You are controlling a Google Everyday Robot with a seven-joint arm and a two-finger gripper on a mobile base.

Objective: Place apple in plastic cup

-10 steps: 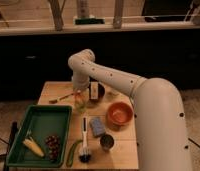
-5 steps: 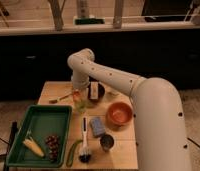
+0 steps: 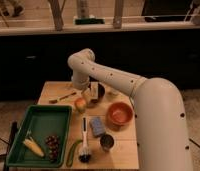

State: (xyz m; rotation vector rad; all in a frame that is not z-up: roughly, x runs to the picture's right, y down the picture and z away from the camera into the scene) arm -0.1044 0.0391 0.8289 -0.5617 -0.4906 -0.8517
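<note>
The apple is small, round and yellow-orange, and sits on the wooden table just right of the green tray. My gripper hangs at the end of the white arm, directly above and to the right of the apple, very close to it or touching it. A pale clear plastic cup stands faintly visible to the right of the gripper, behind the orange bowl.
An orange-red bowl is right of the apple. A green tray at the left holds corn and grapes. A brush, a blue sponge, a metal cup and a spoon lie around it.
The gripper has stayed almost in place, and the apple shows a little lower beside it. Everything else is unmoved.
</note>
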